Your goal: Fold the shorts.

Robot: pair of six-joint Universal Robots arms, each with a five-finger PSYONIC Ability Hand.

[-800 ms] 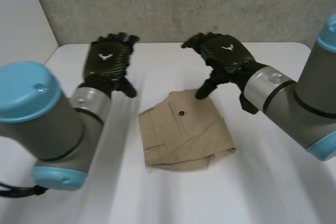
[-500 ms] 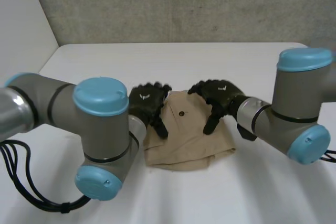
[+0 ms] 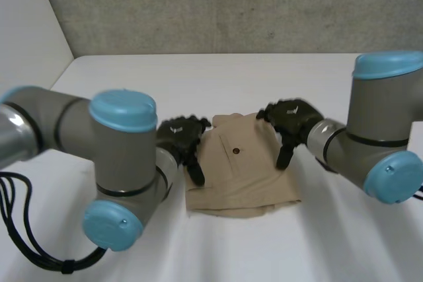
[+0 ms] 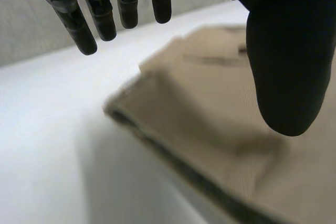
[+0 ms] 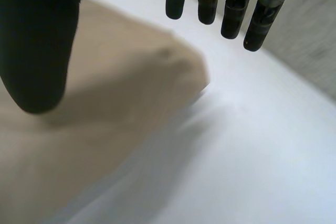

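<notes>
The tan shorts (image 3: 241, 170) lie folded into a compact square in the middle of the white table, a buttoned pocket facing up. My left hand (image 3: 180, 138) hovers at the shorts' left edge, open, its fingers (image 4: 100, 14) straight above the table beside the cloth (image 4: 210, 124) and its thumb (image 4: 286, 61) over the cloth. My right hand (image 3: 291, 121) is at the shorts' far right corner, open. Its fingers (image 5: 231, 3) hang past the cloth's corner (image 5: 131, 93) and its thumb (image 5: 37, 45) is over the cloth. Neither hand holds anything.
The white table (image 3: 218, 77) runs back to a grey concrete wall (image 3: 231, 4). A white panel (image 3: 26, 24) stands at the left. Both arms' elbows, grey with light-blue caps, sit low at the near left (image 3: 122, 163) and near right (image 3: 386, 156).
Both hands have come down and toward me, from above the table's far side to the shorts' left and right edges. The shorts have shifted slightly.
</notes>
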